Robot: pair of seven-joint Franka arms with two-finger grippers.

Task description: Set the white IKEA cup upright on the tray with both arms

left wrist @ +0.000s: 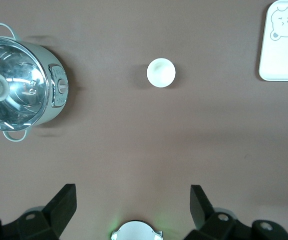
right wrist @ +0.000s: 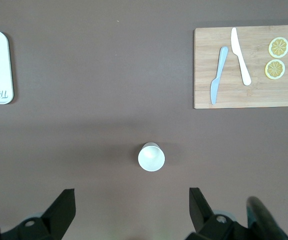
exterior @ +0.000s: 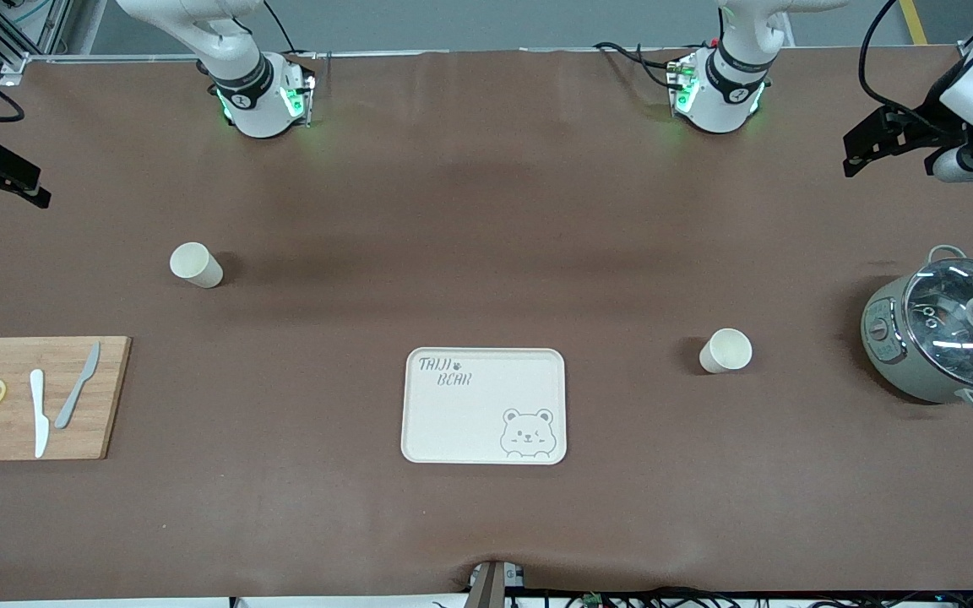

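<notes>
Front view: tray (exterior: 484,406) between cutting board (exterior: 35,397) and pot (exterior: 947,339); both claws spread, empty.

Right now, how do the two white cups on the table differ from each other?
The cup toward the right arm's end stands farther from the front camera than the tray; the cup toward the left arm's end stands level with the tray's upper rim. The first has the cutting board nearby; the second has the lidded pot. Both look alike: white, upright, mouth up, on the bare table, neither on the tray.
</notes>
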